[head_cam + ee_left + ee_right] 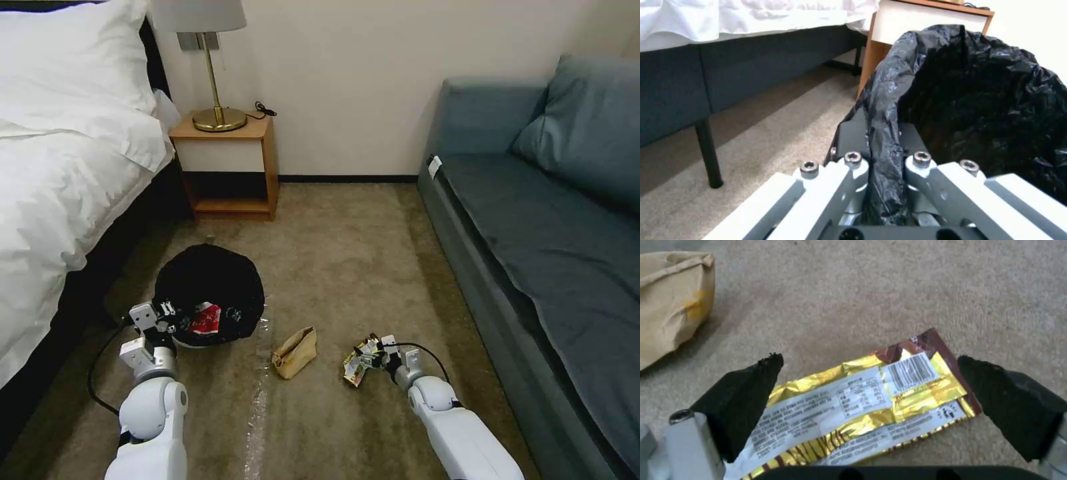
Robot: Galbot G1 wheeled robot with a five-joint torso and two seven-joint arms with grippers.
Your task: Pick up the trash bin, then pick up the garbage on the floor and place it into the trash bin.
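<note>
The trash bin (210,287), round with a black bag liner, hangs low at the left beside the bed. My left gripper (167,319) is shut on its near rim. In the left wrist view the fingers (853,166) pinch the liner-covered rim of the bin (987,100). A red snack packet (205,319) lies inside the bin. On the carpet are a tan paper bag (295,352) and a yellow-and-brown wrapper (359,359). My right gripper (377,353) is down at the wrapper (862,400) and open, with a black fingertip (751,386) on either side of it. The paper bag (671,300) lies apart.
A white-sheeted bed (60,187) runs along the left, on dark legs (709,153). A wooden nightstand (230,167) with a brass lamp (217,100) stands at the back wall. A blue-grey sofa (533,233) lines the right. A glossy clear streak (257,407) marks the carpet between my arms.
</note>
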